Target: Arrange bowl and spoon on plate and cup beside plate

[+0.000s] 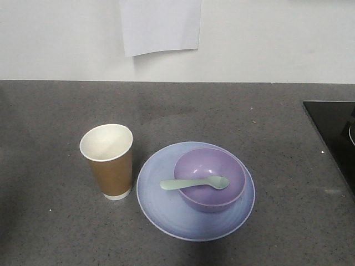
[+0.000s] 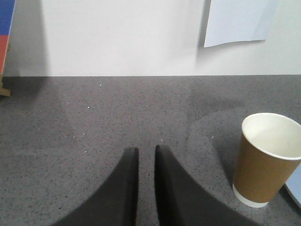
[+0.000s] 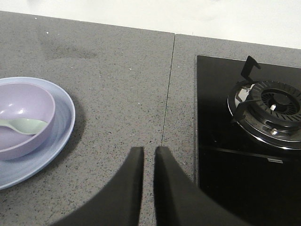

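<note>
The lavender bowl (image 1: 213,166) sits upright on the pale blue plate (image 1: 166,205), right of the plate's middle. The mint-green spoon (image 1: 194,184) lies across the bowl, scoop inside and handle over the left rim. Just left of the plate stands the brown paper cup (image 1: 113,172), upright. My left gripper (image 2: 146,149) hovers over bare counter left of the cup (image 2: 263,174), shut and empty. My right gripper (image 3: 149,149) is shut and empty too, to the right of the plate (image 3: 61,127), bowl (image 3: 23,101) and spoon (image 3: 26,125). Neither gripper shows in the front view.
A black glass cooktop (image 3: 225,141) with a gas burner (image 3: 270,110) lies close to the right of my right gripper. The grey counter (image 1: 249,111) ends at a white wall with a paper sheet (image 1: 161,25) hanging on it.
</note>
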Controlling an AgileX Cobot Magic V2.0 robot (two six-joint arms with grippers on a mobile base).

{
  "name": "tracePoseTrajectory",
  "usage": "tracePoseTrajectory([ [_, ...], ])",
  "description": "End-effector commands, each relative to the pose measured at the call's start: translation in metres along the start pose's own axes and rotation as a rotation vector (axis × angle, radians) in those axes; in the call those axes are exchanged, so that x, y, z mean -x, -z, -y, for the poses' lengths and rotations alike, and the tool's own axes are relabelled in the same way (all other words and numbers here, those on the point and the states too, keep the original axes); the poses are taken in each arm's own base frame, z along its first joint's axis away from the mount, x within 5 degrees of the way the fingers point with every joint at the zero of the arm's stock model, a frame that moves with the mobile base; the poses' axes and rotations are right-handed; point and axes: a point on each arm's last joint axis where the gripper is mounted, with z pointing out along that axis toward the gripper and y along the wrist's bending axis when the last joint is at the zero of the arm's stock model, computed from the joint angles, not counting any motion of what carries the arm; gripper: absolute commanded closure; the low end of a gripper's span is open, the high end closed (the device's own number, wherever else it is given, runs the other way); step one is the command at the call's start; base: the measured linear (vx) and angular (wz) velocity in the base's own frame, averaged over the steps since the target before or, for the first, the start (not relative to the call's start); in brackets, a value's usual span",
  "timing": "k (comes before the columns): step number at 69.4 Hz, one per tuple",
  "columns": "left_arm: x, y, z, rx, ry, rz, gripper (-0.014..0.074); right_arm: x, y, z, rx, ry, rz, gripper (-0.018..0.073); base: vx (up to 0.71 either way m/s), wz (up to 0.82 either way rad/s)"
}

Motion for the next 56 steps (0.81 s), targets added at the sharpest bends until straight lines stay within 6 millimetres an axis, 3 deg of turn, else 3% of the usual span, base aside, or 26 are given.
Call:
tracePoseTrajectory([
  [1,0.0128,0.0027,0.0026,-0.026,0.005,0.086,0.0605,0.0117,0.0024,0.0004,-0.002,0.021,0.083,0.0571,0.00,0.00],
  [56,0.0128,0.0027,0.0026,-0.026,0.005,0.086,0.0604,0.0116,0.0024,0.0004,-0.002,0.021,0.082,0.0569,0.00,0.00],
])
